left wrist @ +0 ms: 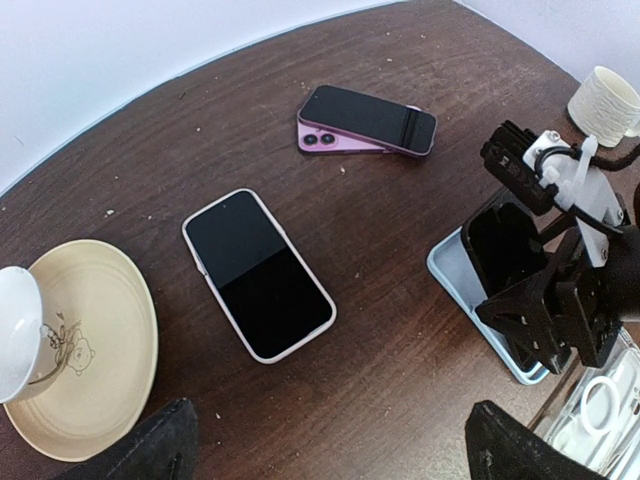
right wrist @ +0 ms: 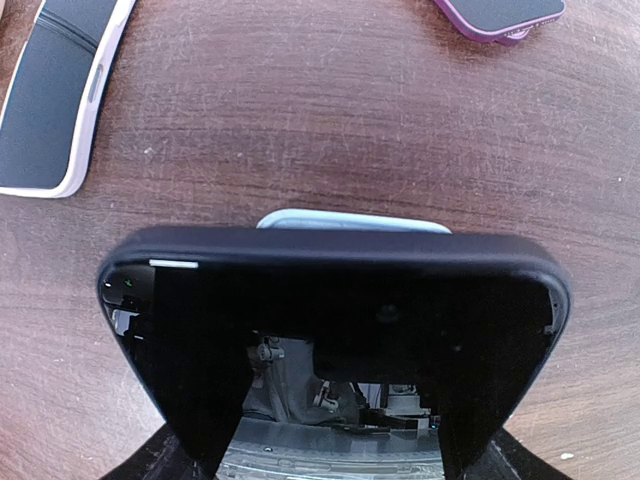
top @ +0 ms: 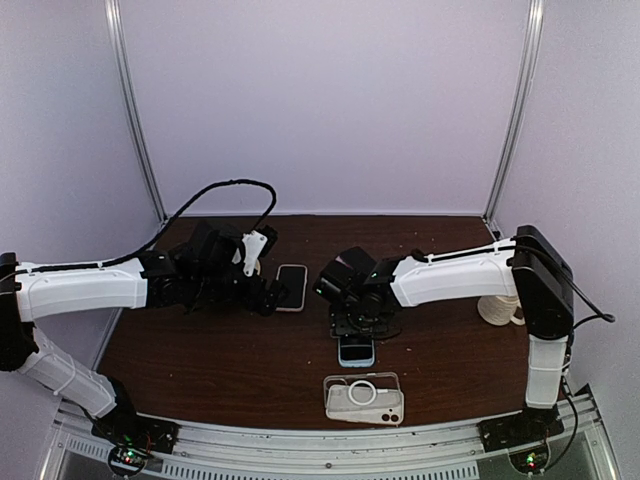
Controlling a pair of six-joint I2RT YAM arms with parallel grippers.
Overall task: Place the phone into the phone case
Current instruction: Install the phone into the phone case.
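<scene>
Phone: black slab, off the counter near its middle, screen facing the right wrist camera.
Right jaws: set wide and clamped across the phone's width, as far as the wrist view shows.
Left jaws: spread fully and empty, hanging over a pink-rimmed phone off to the left.
Blue case: flat on the counter directly under the held phone. Its far end peeks out just past the phone's far edge.
Axis: the phone's long axis runs away from the right wrist, in line with the blue case, which lies near-to-far on the counter.
Clear case: at the near edge, lying crosswise, close to the blue case but apart from it.
Nearer: right jaws by far. The left ones are well to the side.
Likely target: the blue case, judging by the line-up. The next move would need a square descent, corners matched.
Hidden: both right fingers, mostly behind the phone. I cannot tell whether phone and blue case touch. From above, the phone is partly hidden by the right wrist.
Also seen: purple phone at the far side.
</scene>
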